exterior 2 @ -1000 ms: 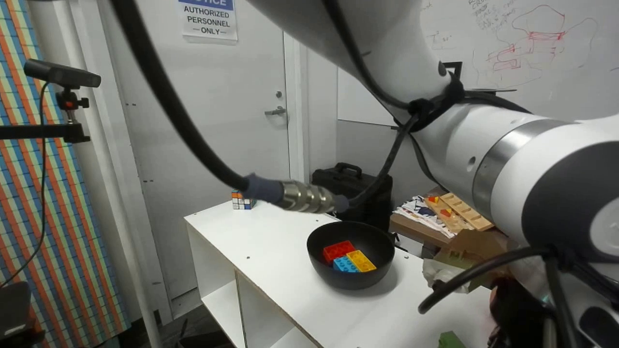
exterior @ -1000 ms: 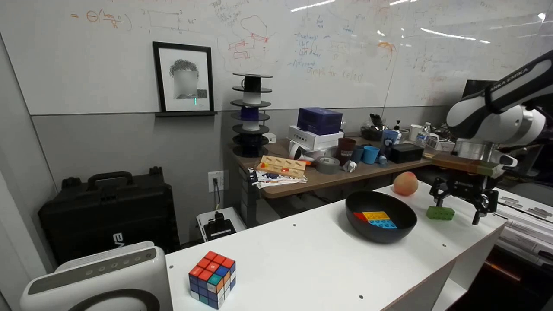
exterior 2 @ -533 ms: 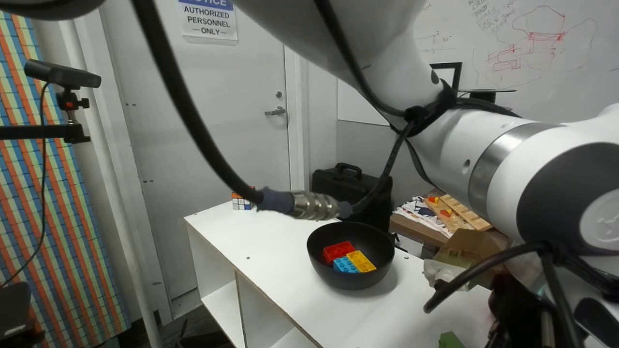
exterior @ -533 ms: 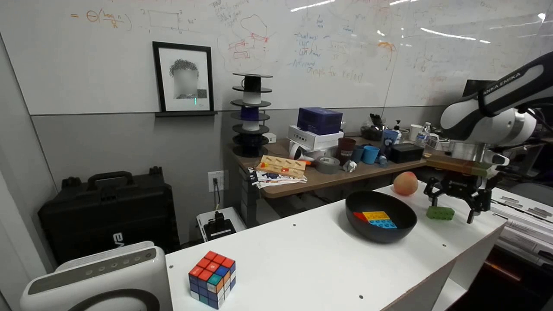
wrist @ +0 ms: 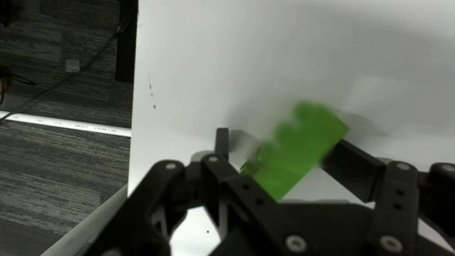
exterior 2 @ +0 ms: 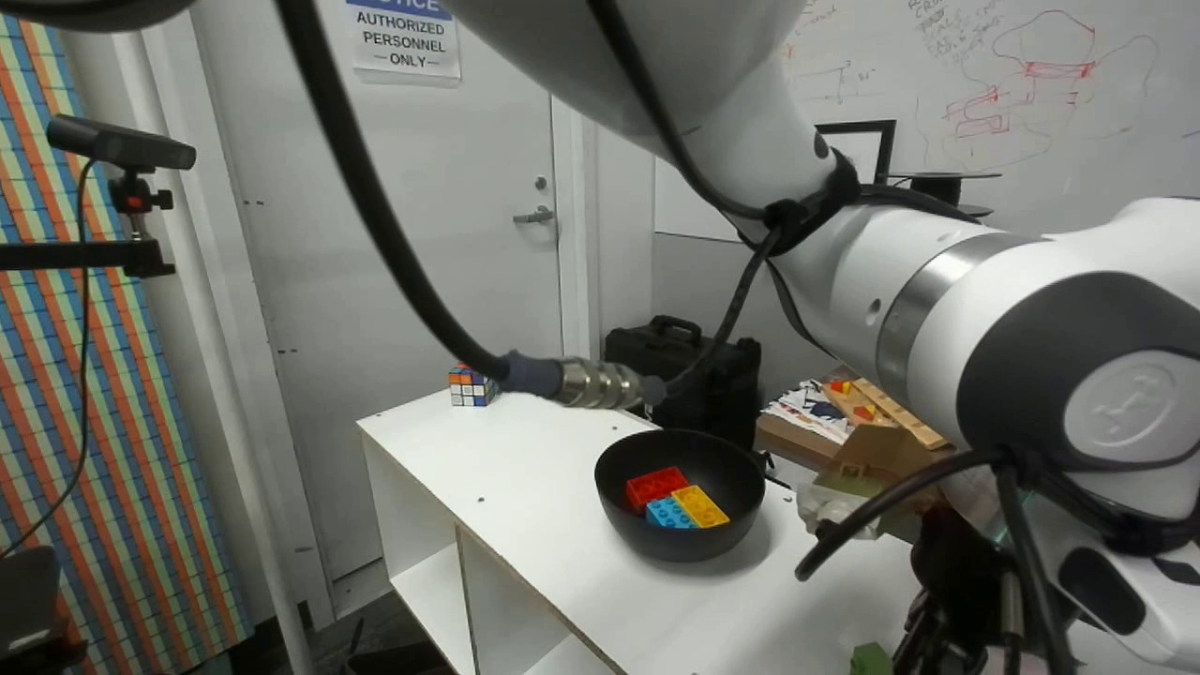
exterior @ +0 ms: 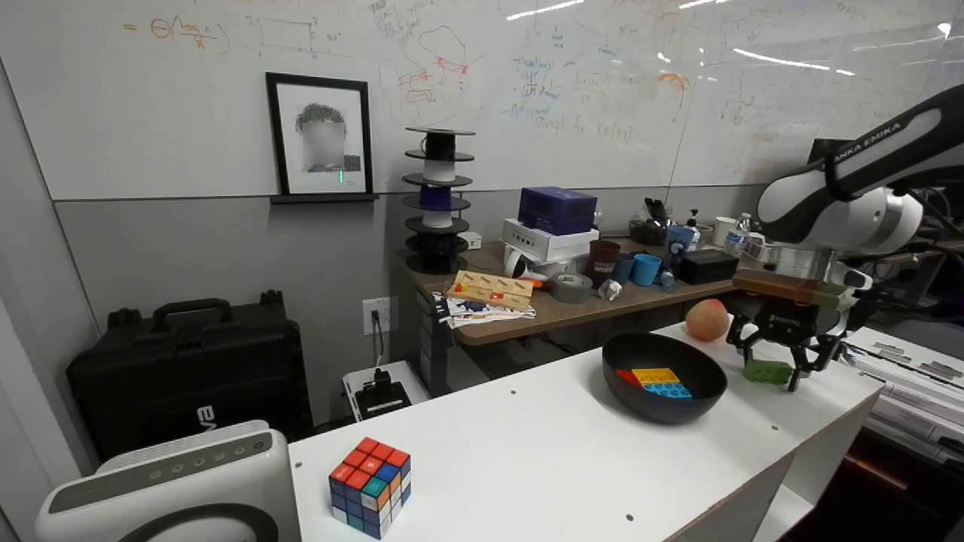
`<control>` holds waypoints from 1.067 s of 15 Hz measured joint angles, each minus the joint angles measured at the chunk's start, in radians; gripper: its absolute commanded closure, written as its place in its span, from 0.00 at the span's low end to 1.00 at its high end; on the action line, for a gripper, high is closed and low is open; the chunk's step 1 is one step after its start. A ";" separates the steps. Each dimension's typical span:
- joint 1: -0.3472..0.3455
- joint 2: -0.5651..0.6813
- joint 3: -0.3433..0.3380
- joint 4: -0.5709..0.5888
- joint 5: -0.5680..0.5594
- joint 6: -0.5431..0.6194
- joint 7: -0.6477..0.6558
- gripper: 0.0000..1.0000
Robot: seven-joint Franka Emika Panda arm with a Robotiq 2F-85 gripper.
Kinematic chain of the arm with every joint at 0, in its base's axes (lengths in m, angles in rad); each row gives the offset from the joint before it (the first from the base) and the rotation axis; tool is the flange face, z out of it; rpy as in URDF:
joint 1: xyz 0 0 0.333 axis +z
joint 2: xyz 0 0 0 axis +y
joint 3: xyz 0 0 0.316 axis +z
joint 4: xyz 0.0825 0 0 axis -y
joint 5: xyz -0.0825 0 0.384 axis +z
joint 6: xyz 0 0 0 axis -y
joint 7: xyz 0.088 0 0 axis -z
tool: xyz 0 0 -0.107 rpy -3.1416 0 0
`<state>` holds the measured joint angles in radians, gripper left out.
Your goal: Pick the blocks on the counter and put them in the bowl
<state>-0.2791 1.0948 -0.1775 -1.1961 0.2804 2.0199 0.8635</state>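
Note:
The green block (exterior: 767, 371) lies on the white counter (exterior: 489, 452), right of the black bowl (exterior: 663, 410) in an exterior view. My gripper (exterior: 771, 369) is lowered around it, jaws partly narrowed. In the wrist view the green block (wrist: 302, 149), slanted and blurred, fills much of the space between the fingers. The right finger (wrist: 355, 167) meets or nearly meets its side; a gap shows beside the left finger (wrist: 222, 142). Inside the bowl (exterior 2: 675, 546) are the red block (exterior 2: 656, 487), blue block (exterior 2: 670, 513) and yellow block (exterior 2: 700, 506).
An orange ball (exterior: 707, 320) sits behind the bowl, near the gripper. The puzzle cube (exterior: 370, 485) stands at the counter's far end. A cluttered desk (exterior: 497, 331) runs behind the counter. In the wrist view the counter's edge drops to dark carpet (wrist: 64, 160) at the left.
In an exterior view the gripper has shifted left, toward the bowl, and its jaws have narrowed around the green block. The block stays in the same spot there.

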 measured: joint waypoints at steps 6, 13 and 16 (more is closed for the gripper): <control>-0.009 -0.030 0.006 -0.023 0.016 0.031 -0.028 0.87; -0.025 -0.154 0.017 -0.176 0.042 0.129 -0.106 0.88; 0.022 -0.235 0.036 -0.294 0.042 0.201 -0.165 0.88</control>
<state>-0.2568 0.8597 -0.1411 -1.4903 0.3223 2.2208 0.6986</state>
